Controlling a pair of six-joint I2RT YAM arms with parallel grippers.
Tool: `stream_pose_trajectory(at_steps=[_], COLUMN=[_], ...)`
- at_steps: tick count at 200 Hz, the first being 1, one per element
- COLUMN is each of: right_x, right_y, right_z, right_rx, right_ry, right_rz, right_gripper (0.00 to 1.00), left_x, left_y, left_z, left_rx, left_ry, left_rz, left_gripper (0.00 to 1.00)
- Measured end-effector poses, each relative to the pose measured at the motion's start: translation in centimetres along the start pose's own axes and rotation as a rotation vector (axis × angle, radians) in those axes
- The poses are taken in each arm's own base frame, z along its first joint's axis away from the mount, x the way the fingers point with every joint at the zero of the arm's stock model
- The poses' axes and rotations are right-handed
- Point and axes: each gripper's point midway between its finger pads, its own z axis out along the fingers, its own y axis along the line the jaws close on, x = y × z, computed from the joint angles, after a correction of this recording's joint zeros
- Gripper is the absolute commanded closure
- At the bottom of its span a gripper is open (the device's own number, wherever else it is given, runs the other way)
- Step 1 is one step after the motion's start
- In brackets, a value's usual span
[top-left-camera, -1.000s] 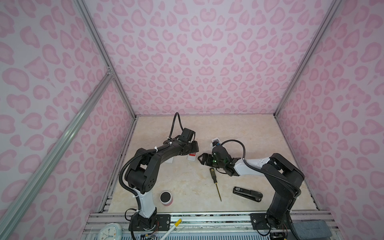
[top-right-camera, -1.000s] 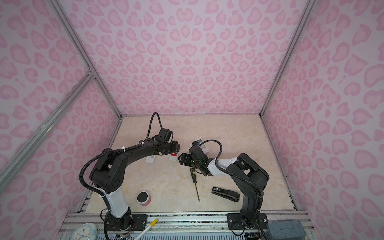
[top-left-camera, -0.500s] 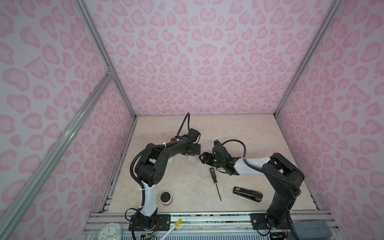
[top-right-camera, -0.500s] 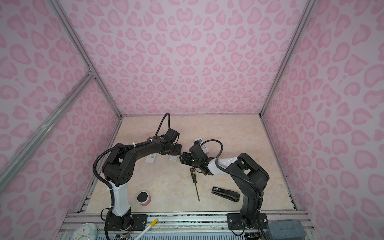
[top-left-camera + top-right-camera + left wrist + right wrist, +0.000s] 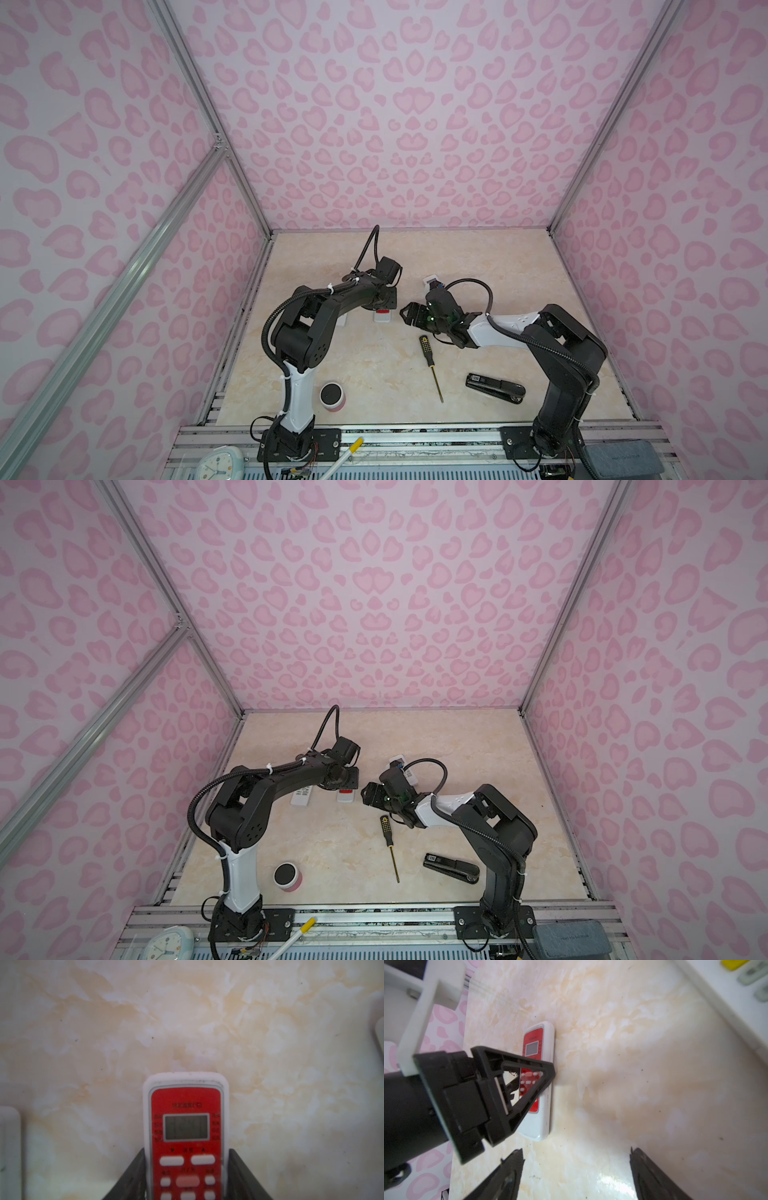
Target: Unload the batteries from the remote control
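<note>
I've got the left end effector (image 5: 186,1150) clamped across the red remote control (image 5: 185,1103), which lies face up on the tabletop (image 5: 270,1043) between its fingers (image 5: 135,1176). The right end effector (image 5: 576,1150) gapes empty nearby. Batteries unseen.

I'm seeing the left pincer (image 5: 383,309) sitting right on the red-and-white remote (image 5: 382,318) mid-surface (image 5: 498,266); its jaws aren't resolving from up here. The right pincer (image 5: 409,315) is hovering just beside that remote, jaws standing apart. A white remote (image 5: 343,321) is peeking out behind the left arm (image 5: 332,303), and a second white remote (image 5: 430,281) is lying behind the right wrist. The screwdriver (image 5: 430,361) and a black oblong gadget (image 5: 494,387) are lying nearer the front, with a pink cup (image 5: 331,397) standing front-left.
</note>
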Motion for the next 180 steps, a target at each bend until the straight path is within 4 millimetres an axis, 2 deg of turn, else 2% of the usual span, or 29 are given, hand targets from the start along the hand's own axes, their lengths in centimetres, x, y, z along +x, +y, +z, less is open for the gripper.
stream_pose_trajectory(at_steps=[30, 59, 113, 148, 180], right_x=[0.2, 0.1, -2.4, -3.3, -3.6], right_y=[0.5, 0.9, 5.0, 7.0, 7.9], right_z=[-0.2, -1.7, -3.6, -3.7, -3.4], right_rx=[-0.028, -0.065, -0.18, -0.223, -0.235], right_ry=[0.007, -0.018, -0.078, -0.083, -0.06], right_rz=[-0.002, 0.018, -0.005, -0.023, -0.03], right_gripper=[0.19, 0.19, 0.2, 0.25, 0.35], left_x=[-1.2, -2.3, -3.4, -4.0, -4.0], left_y=[-0.9, -1.1, -2.5, -3.4, -3.8], left_z=[-2.1, -4.3, -7.6, -9.3, -10.3], left_rx=[0.068, 0.128, 0.25, 0.314, 0.348], left_ry=[-0.033, -0.065, -0.101, -0.124, -0.126], left_rz=[-0.052, -0.109, -0.178, -0.196, -0.209], left_gripper=[0.55, 0.56, 0.57, 0.57, 0.58])
